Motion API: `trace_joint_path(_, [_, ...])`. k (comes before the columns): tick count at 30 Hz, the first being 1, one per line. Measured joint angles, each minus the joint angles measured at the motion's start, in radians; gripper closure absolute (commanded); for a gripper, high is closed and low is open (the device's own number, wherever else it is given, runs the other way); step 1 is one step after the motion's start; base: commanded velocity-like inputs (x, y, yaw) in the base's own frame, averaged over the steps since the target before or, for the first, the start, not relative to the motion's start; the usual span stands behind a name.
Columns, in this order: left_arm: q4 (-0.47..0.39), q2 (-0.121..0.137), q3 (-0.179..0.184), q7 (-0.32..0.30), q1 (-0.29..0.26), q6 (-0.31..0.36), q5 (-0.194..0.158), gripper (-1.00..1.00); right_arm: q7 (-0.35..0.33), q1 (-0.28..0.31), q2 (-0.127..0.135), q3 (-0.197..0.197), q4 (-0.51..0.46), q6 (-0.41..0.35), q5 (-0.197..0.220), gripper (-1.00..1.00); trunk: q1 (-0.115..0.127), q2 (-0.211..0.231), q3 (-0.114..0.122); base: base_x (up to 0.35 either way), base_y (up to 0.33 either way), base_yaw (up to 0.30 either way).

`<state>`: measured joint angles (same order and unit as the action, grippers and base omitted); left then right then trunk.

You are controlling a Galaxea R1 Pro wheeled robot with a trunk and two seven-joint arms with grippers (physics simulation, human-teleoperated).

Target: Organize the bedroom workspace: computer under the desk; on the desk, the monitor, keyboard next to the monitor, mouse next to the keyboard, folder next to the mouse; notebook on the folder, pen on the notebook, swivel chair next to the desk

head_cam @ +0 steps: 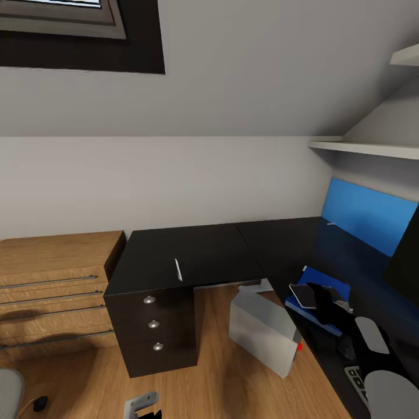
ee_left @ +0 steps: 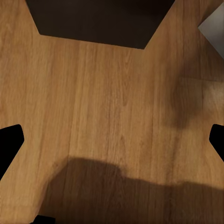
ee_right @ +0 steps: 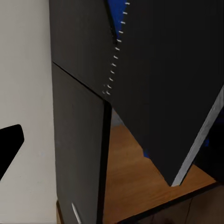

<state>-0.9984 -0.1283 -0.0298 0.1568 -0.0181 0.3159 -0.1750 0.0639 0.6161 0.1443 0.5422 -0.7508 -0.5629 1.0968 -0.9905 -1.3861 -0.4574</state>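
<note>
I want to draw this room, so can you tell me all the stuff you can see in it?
desk: one, glossy black, L-shaped, with a blue back panel
pen: one, white, lying on the desk's left wing
drawers: three, black with round silver knobs, under that wing
computer: one, light grey with a red light, on the floor by the desk
folder: one, blue, on the desk's right wing
notebook: one, dark, on the folder
monitor: one, black, at the right edge
wooden drawer unit: one, light wood, left of the desk
shelves: two, white, upper right
skylight: one, black frame
right gripper: over the folder; whether open is unclear
</note>
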Motion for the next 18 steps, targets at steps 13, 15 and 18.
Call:
trace_joint_path(13, [0.000,0.000,0.000,0.000,0.000,0.004,-0.002,-1.00,0.000,0.000,0.000,0.000,-0.003,0.000,0.000,-1.00,0.000,0.000,0.000,-0.097,0.000,0.000])
trace_joint_path(15, [0.000,0.000,0.000,0.000,0.000,0.005,-0.002,-1.00,0.000,0.001,0.000,0.000,-0.003,0.000,0.000,-1.00,0.000,0.000,0.000,-0.003,0.000,0.000])
trace_joint_path(18, [0.000,0.000,-0.001,0.000,0.000,0.006,-0.002,-1.00,-0.001,0.001,-0.001,0.000,-0.003,0.000,0.000,-1.00,0.012,0.021,0.009,-0.001,0.000,0.000])
